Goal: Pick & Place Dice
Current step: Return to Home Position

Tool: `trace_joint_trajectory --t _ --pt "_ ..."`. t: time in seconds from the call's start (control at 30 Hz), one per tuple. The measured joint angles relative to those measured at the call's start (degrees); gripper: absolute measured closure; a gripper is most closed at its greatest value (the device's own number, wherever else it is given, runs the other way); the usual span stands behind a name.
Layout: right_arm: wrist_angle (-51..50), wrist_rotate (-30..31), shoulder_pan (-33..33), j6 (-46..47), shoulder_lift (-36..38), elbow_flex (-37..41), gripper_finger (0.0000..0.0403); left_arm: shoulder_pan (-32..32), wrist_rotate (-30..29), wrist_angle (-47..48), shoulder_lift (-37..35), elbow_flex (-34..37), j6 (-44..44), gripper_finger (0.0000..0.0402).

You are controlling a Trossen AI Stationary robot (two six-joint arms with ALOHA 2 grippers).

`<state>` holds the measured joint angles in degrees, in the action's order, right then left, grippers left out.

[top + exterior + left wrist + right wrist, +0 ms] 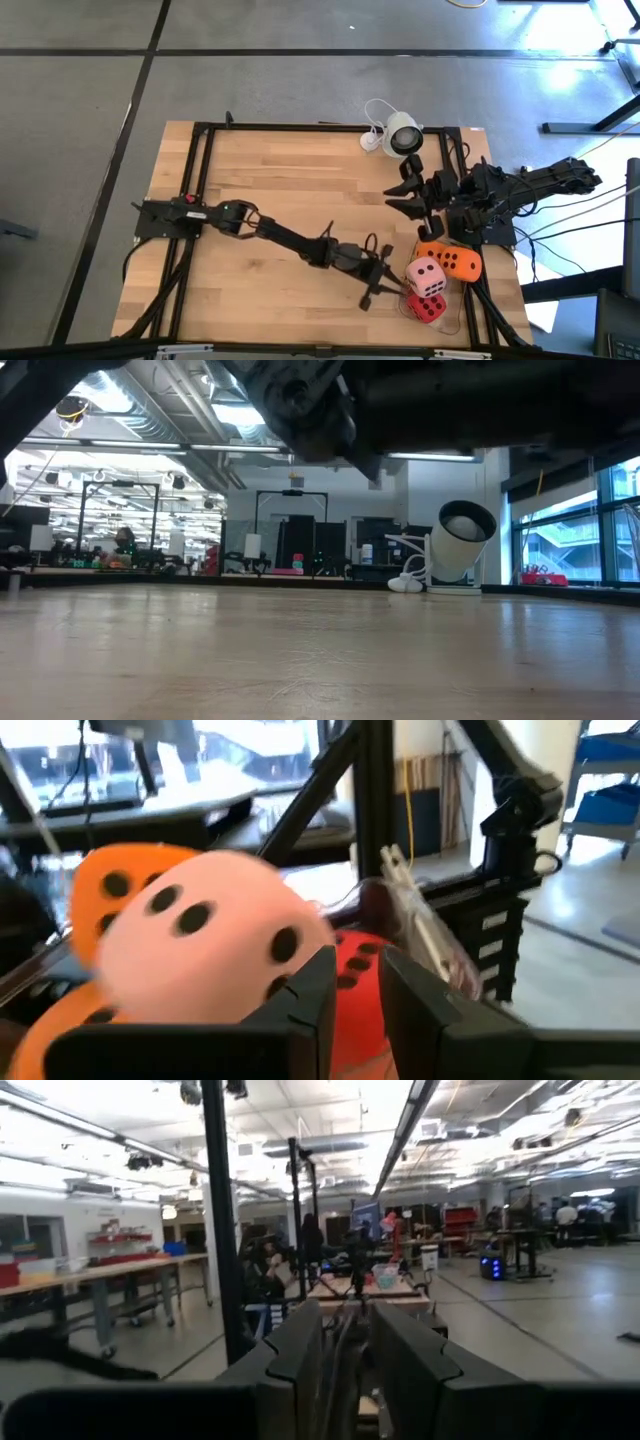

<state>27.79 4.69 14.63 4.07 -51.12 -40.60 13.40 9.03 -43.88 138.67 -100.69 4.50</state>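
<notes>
Beside the dice with left claw (383, 285), fingers narrowly parted and empty.
Pale pink die (425, 276) just ahead of claw, atop red die (430, 307), beside orange die (461, 264); next: close. Right claw (410, 197) parked, narrowly parted, empty.

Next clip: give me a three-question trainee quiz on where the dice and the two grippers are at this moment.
1. True or false: the pale pink die lies at the table's left edge.
2. Which colour of die sits nearest the table's front edge? A) pale pink B) red C) orange
3. Fill in: the gripper beside the dice cluster is the ____ gripper.

Key
1. False. It sits at the table's right front corner, against the orange dice.
2. B. The red die lies in front of the pink one.
3. Left. The left gripper is beside the pink die, fingers nearly together; the right gripper waits near the white lamp.
</notes>
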Motion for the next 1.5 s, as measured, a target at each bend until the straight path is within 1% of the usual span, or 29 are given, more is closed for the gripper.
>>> trace_joint_trajectory --t 0.13,0.23,0.33,0.5,0.63,0.73,0.87,0.97,1.13,1.2,1.37,1.43,1.5 --pt "-3.58 -1.12 0.04 -0.01 1.28 0.00 0.0309 -0.66 -0.03 3.69 -6.50 6.99 0.32 0.0339" --pt "-6.18 -1.12 0.04 -0.04 3.15 0.00 0.0309 -0.80 -0.54 3.19 -12.52 14.57 2.07 0.0344" --pt "-8.20 -1.16 0.07 -0.57 5.98 0.00 0.0309 -0.77 -1.80 -0.81 -19.20 24.21 2.77 0.0349" --pt "-15.23 -1.31 0.07 -5.36 11.44 -0.02 0.0309 -0.84 -7.62 -11.10 -31.53 41.71 3.32 0.0356" --pt "-21.26 -2.55 -0.02 -9.02 13.70 -0.02 0.0309 -1.47 -7.84 -14.58 -41.33 53.19 4.08 0.0359" --pt "-23.93 -2.80 -0.38 -12.21 13.76 -0.02 0.0309 -2.78 -7.83 -14.80 -48.95 59.71 2.33 0.0361" --pt "-27.69 -3.57 -0.48 -18.13 14.00 -0.02 0.0309 -5.92 -8.01 -14.68 -58.14 66.86 -0.90 0.0364" --pt "-30.93 -4.15 -0.53 -20.69 14.13 -0.02 0.0309 -8.82 -7.79 -14.68 -64.62 72.28 -1.36 0.0367" --pt "-32.48 -4.13 -2.52 -19.92 14.39 0.34 0.0309 -13.94 -7.53 -14.34 -74.11 81.33 -3.19 0.0371" --pt "-32.78 -4.13 -3.80 -19.73 15.35 1.28 0.0309 -16.03 -6.49 -14.45 -77.43 84.51 -4.17 0.0371" --pt "-27.72 -4.13 -7.29 -19.69 20.59 6.69 0.0309 -21.70 0.03 -14.47 -85.06 90.77 -8.56 0.0373" --pt "-24.11 -4.57 -9.07 -19.37 23.75 9.40 0.0309 -23.56 1.32 -14.49 -87.64 92.42 -10.13 0.0376" --pt "-22.58 -5.46 -10.78 -17.97 27.23 12.15 0.0309 -25.19 2.79 -14.14 -90.11 93.58 -11.42 0.0379"
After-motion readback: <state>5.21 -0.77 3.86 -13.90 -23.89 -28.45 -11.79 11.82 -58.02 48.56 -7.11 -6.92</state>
